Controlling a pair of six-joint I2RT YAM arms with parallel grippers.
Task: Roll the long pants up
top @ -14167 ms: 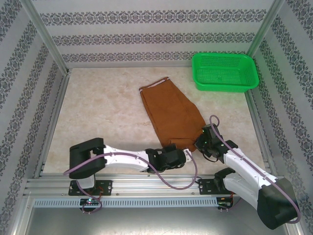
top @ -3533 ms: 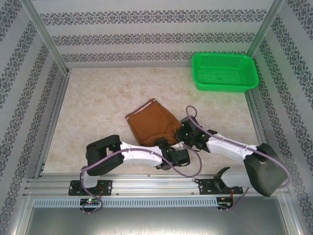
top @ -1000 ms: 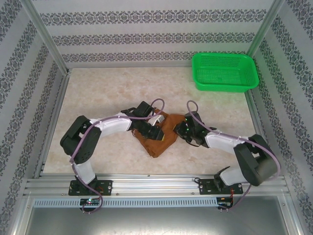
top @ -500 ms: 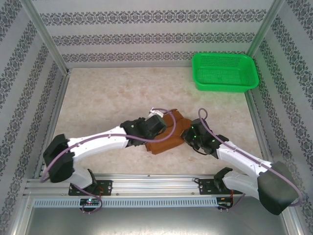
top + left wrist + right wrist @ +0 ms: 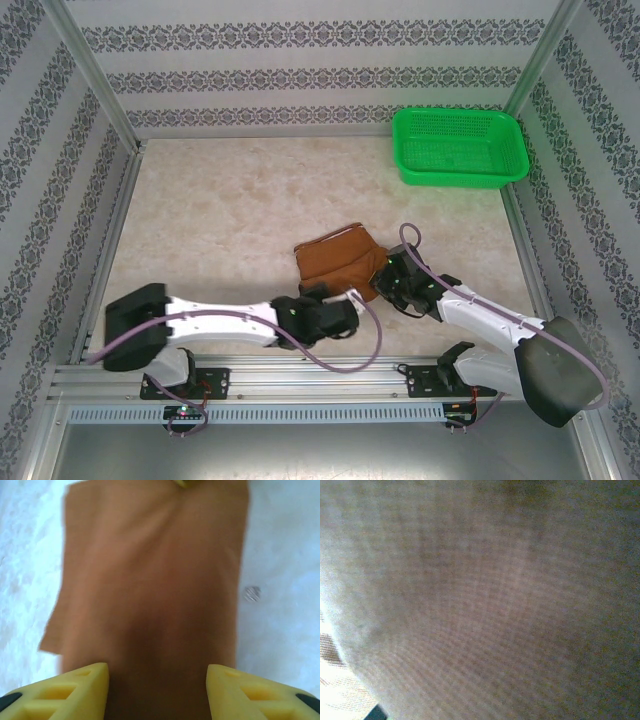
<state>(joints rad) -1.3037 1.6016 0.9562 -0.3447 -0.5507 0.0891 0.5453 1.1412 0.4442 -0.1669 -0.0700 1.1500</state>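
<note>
The long pants [image 5: 335,262] lie as a small rust-brown folded bundle in the middle of the table, with a pale waist edge along the far side. My left gripper [image 5: 348,298] sits at the bundle's near edge. In the left wrist view its yellow fingers [image 5: 80,690] stand well apart over the brown cloth [image 5: 150,580], gripping nothing. My right gripper [image 5: 388,278] presses into the bundle's right edge, its jaws hidden by cloth. Blurred weave of the pants [image 5: 480,600] lies right against the right wrist camera.
A green basket [image 5: 458,148] stands at the back right corner. Metal posts and patterned walls close in the table on three sides. Bare marbled tabletop [image 5: 200,220] stretches to the left of the bundle and behind it.
My left arm swung back from the bundle's far left side to its near edge and its jaws stayed part open. The bundle shifted slightly; my right gripper stayed at its right edge.
</note>
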